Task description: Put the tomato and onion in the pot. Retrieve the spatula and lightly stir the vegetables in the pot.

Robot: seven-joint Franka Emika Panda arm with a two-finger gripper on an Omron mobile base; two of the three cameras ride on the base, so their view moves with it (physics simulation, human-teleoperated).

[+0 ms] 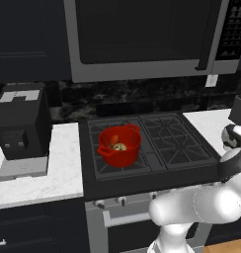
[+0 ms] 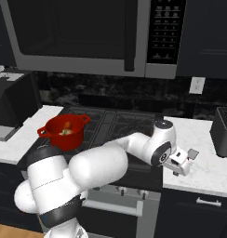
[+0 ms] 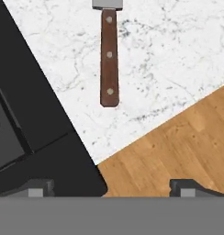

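Count: 1 pot [image 1: 120, 146], holding 1 tomato [image 1: 114, 140] and 1 onion [image 1: 120, 147]; 1 spatula [image 3: 109, 55]; 1 microwave [image 1: 142, 37]; 1 toaster [image 2: 223, 131].

Bare counter [image 3: 178, 55] around spatula [image 3: 109, 59]

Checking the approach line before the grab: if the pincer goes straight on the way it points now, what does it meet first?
Probably the counter's front edge, just short of the spatula handle's near end. The open pincer looks down there, with wood floor just beyond the edge. Depth is unclear, so it may miss the handle.
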